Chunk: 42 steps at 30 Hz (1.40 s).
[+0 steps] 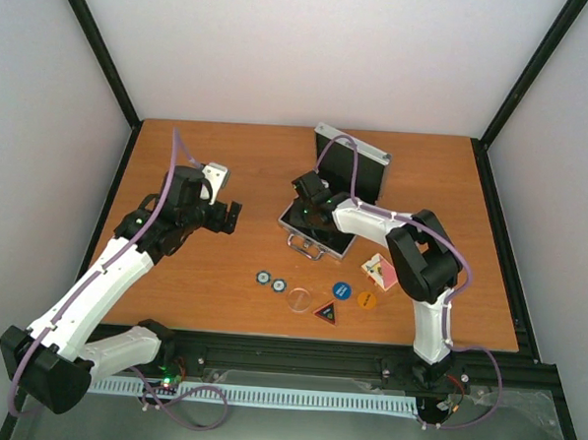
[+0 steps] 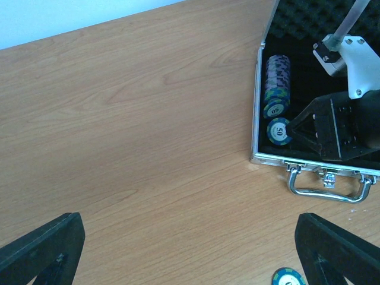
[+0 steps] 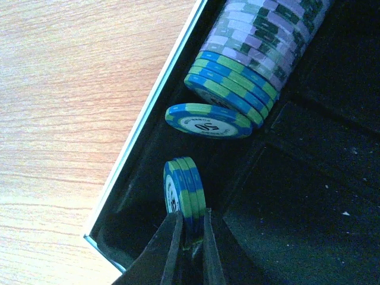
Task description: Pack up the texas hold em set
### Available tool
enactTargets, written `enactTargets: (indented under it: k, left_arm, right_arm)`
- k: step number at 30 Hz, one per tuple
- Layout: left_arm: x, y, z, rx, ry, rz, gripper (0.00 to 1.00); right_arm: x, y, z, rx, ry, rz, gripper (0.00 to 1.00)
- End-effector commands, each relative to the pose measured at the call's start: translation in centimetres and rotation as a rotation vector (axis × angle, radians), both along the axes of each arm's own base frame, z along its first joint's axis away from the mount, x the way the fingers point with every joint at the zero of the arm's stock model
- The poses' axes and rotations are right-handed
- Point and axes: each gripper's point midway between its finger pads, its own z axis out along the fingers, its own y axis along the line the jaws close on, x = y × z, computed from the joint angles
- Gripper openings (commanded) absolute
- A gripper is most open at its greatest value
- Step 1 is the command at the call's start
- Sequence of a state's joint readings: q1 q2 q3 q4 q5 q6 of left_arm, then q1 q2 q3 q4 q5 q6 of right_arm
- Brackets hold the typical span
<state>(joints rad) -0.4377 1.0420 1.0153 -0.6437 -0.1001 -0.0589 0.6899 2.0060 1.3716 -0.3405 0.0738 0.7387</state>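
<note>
The silver case (image 1: 319, 243) lies open mid-table, its lid (image 1: 351, 162) upright behind it. My right gripper (image 1: 309, 209) is inside the case at its left slot. In the right wrist view it (image 3: 189, 243) is shut on a small stack of blue-green chips (image 3: 185, 190) held on edge beside the case's left wall (image 3: 142, 136). A row of chips (image 3: 249, 53) lies further along the slot, with one 50 chip (image 3: 208, 120) tilted loose in front of it. My left gripper (image 1: 230, 217) is open and empty over bare table left of the case (image 2: 259, 107).
On the table in front of the case lie two loose chips (image 1: 270, 281), a clear round button (image 1: 298, 300), a black-red triangular button (image 1: 326, 312), a blue button (image 1: 342, 291), an orange button (image 1: 368, 300) and the red-backed card deck (image 1: 380, 272). The case handle (image 2: 326, 190) faces the near edge.
</note>
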Motion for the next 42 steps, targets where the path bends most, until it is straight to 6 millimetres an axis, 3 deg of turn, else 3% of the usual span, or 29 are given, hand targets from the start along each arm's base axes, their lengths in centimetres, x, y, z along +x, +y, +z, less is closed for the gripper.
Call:
enactTargets:
  k: [1,16,42]
  left_arm:
    - [0.1,-0.1,0.9,-0.028,-0.028,0.004,1.0]
    - [0.2,-0.4,0.6,-0.042,-0.02,-0.003,1.0]
    - [0.2,-0.6,0.7,-0.047,-0.017,-0.009,1.0]
  right_arm:
    - [0.0,-1.1,1.5,-0.047,-0.053,0.006,0.03]
    - [1.2,-0.6,1.0,-0.204,-0.149,0.214,0.03]
    - [2.5,-0.3,0.5,-0.349,-0.276,0.39,0.03]
